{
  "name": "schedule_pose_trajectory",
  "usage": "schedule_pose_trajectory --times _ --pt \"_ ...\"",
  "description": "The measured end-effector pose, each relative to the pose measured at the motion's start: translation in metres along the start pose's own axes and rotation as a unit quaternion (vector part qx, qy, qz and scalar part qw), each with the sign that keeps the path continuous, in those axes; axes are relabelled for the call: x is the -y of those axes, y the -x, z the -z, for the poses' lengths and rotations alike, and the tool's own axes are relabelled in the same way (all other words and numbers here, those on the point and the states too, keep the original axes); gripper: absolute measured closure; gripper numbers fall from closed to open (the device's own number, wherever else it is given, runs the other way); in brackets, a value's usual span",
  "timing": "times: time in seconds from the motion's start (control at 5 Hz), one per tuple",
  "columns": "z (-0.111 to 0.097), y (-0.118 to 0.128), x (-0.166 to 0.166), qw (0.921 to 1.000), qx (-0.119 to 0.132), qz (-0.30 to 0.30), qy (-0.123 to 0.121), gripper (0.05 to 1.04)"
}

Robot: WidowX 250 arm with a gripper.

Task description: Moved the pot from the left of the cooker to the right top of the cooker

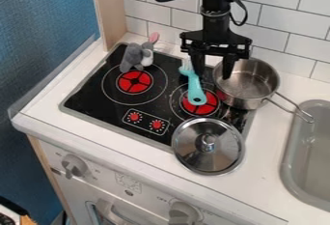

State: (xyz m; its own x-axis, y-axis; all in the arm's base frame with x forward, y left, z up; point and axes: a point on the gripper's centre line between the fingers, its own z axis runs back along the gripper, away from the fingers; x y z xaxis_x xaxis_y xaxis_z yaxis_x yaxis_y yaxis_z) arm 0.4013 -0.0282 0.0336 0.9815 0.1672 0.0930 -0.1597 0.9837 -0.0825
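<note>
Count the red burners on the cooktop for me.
2: the left burner in view, near the grey plush toy, and the right burner, partly covered by the turquoise utensil. The pot or the lid could hide more.

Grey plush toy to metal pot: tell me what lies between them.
A turquoise utensil lies between them, the gripper hanging near it, in the camera view.

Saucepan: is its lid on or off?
Off: the saucepan is uncovered, its inside showing, and the lid lies in front of it, knob up.
</note>
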Motion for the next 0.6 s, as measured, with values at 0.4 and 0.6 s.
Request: schedule_pose_trajectory --times 0.4,0.6 --pt "-0.030 -0.004 0.002 0.9996 0.027 0.002 0.003 0.083" --pt "-0.051 -0.004 0.003 0.9993 0.038 -0.003 0.006 0.083"
